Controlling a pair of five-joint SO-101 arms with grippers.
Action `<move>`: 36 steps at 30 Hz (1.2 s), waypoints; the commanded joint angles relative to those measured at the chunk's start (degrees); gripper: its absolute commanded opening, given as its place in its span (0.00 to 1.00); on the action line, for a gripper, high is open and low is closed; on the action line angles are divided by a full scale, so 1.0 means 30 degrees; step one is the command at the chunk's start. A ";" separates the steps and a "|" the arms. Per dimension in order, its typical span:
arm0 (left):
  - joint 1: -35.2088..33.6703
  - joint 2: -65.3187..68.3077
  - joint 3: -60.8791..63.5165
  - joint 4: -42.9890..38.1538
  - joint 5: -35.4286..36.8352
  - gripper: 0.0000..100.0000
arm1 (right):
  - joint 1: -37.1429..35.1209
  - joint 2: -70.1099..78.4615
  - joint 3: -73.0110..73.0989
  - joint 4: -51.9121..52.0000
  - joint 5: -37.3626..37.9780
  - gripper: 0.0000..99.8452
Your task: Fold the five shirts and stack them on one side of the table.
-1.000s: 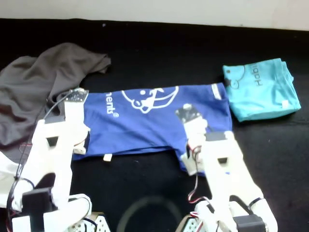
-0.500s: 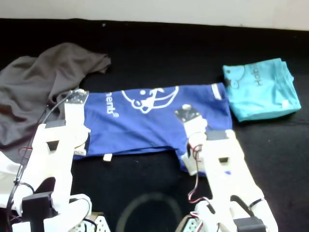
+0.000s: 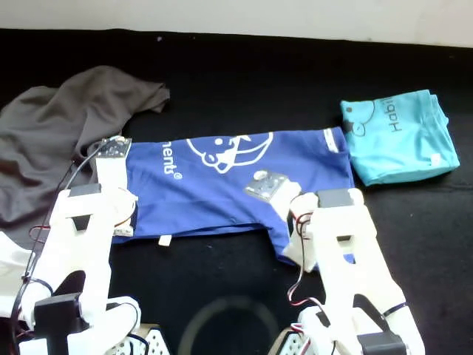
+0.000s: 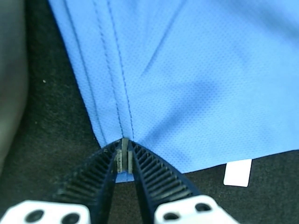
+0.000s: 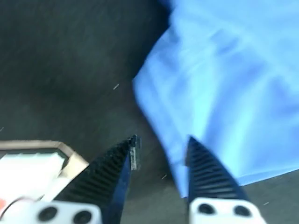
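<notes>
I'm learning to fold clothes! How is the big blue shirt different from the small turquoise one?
The royal-blue cloth shirt lies spread wide in the middle; the turquoise cloth shirt is folded into a small packet at the side. The blue one has white print, the turquoise one darker print. The left hand pinches the blue shirt's hem; no hand touches the turquoise one. Both lie on the black table.

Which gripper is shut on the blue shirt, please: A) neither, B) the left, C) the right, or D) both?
B: the left gripper pinches the hem of the blue shirt, while the right gripper stands open at the cloth's edge.
</notes>
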 commanded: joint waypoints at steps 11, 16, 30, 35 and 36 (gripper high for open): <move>0.0190 0.0015 0.0132 -0.0498 0.0176 0.01 | -0.1040 -0.0161 0.5026 -0.6432 -0.1260 0.21; 0.0190 0.0015 0.0132 -0.0498 0.0176 0.01 | -0.0425 -0.0132 0.6403 -0.8923 -0.1260 0.21; 0.0190 0.0015 0.0132 -0.0469 0.0205 0.01 | 0.1802 -0.0396 0.3941 -0.8952 -0.1201 0.01; 0.0190 0.0015 0.0132 -0.0469 0.0205 0.01 | 0.2007 -0.0161 -0.0513 -0.7106 -0.1172 0.01; 0.0190 0.0015 0.0132 -0.0469 0.0205 0.01 | 0.1978 -0.0132 -0.1275 -0.7106 -0.1172 0.01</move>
